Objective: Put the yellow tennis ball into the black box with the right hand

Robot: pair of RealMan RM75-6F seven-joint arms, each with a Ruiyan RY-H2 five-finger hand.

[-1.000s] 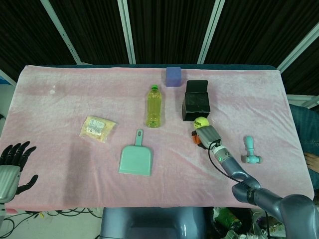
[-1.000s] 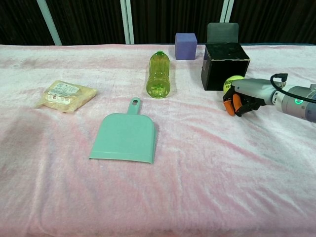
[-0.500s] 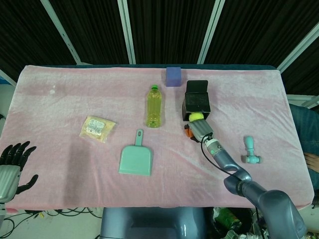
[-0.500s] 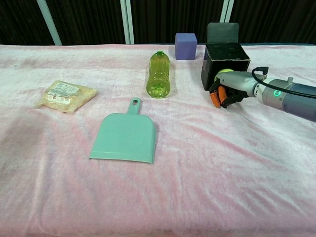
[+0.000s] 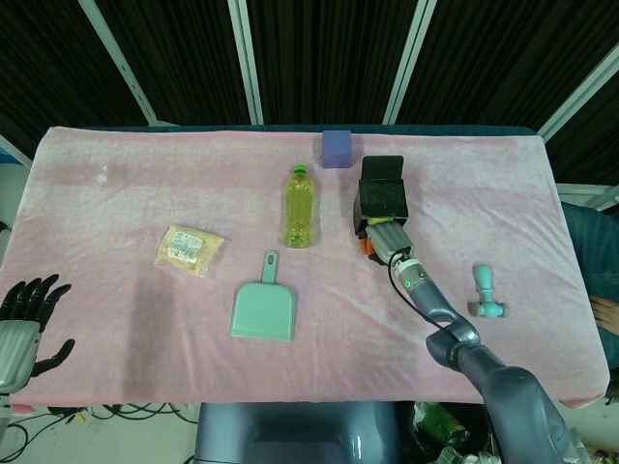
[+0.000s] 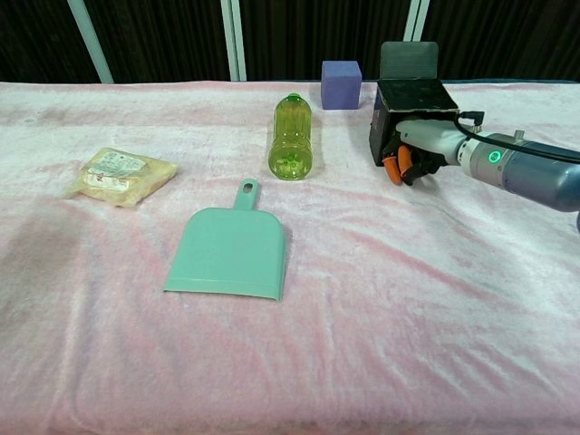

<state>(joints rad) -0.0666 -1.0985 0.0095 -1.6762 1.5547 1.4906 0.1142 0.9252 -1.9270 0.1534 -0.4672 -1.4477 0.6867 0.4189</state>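
Ball: partly visible in the head view, between the right hand and the box. Right hand [image 6: 412, 156] is pressed against the front of the box [image 6: 413, 94], fingers curled; contents of its grip cannot be determined. Left hand [image 5: 21, 319] rests open at 8 o'clock off the table [image 5: 116, 319].

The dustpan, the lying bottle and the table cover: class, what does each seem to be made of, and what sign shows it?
Dustpan: probably moulded plastic, matte teal, one smooth even piece.
Bottle: clear plastic, likely; glossy, light passes through its yellow-green body, green cap.
Table cover: soft pink cloth, perhaps plush or velvet; the nap shows lighter and darker brushed patches.
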